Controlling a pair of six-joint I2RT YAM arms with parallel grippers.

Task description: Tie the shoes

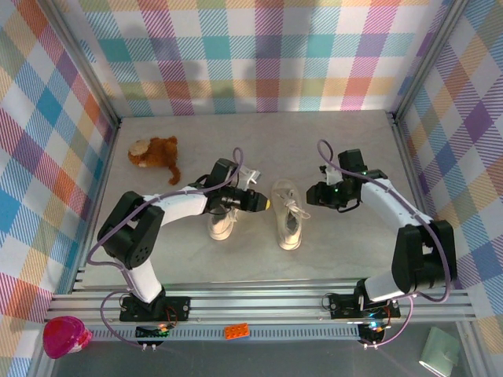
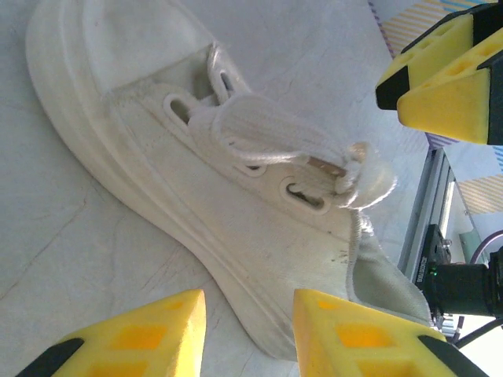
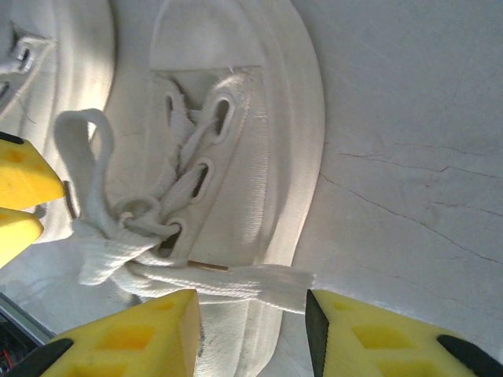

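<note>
L claw [image 2: 250, 318] & R claw [image 3: 251, 318] both spread, gripping nothing, either side of one shoe [image 1: 288, 216] on table [image 1: 354, 157]; laces [image 3: 118, 236] maybe loosely knotted

A robotics lab cell: aluminium rail frame [image 1: 259, 302], plaid cloth walls [image 1: 251, 55], grey tabletop [image 1: 259, 141].

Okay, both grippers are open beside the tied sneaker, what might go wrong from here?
1. The lace tail lies right in front of the open right gripper. Closing or pulling back carelessly may snag it and loosen the bow.
2. The left gripper sits close opposite the right one, so the two may collide.
</note>
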